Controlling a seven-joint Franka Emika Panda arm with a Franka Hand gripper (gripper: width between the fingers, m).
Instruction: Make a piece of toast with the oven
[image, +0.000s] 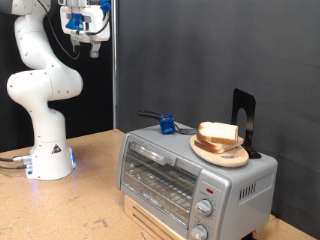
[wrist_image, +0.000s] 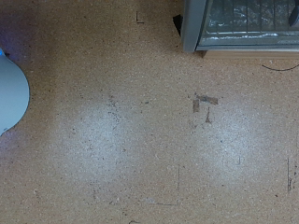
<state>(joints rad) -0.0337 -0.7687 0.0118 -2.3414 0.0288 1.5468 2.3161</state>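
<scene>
1. Gripper raised high at about 11 o'clock in the exterior view, well apart from everything on the bench; nothing seen between the fingers.
2. State of the fingers: open, though small and blurred in the exterior view and absent from the wrist view.
3. Two slices of bread lying on a round wooden plate, which rests on top of the oven at about 4 o'clock in the exterior view.
4. Oven door apparently closed, wire rack visible behind the glass, knobs down its side at the exterior view's right.
5. Small blue object on the oven's top toward its rear corner, just beside a dark cable; black upright stand behind the plate.
6. Wrist view: mostly bare bench, a corner of the oven at the frame edge, a pale rounded shape at the other edge, probably the robot base.
7. Judged step: very start, bread not yet loaded, door not yet opened.
8. Whatever move follows calls for a long descent from the raised pose toward the oven, and a careful approach to its front.
</scene>
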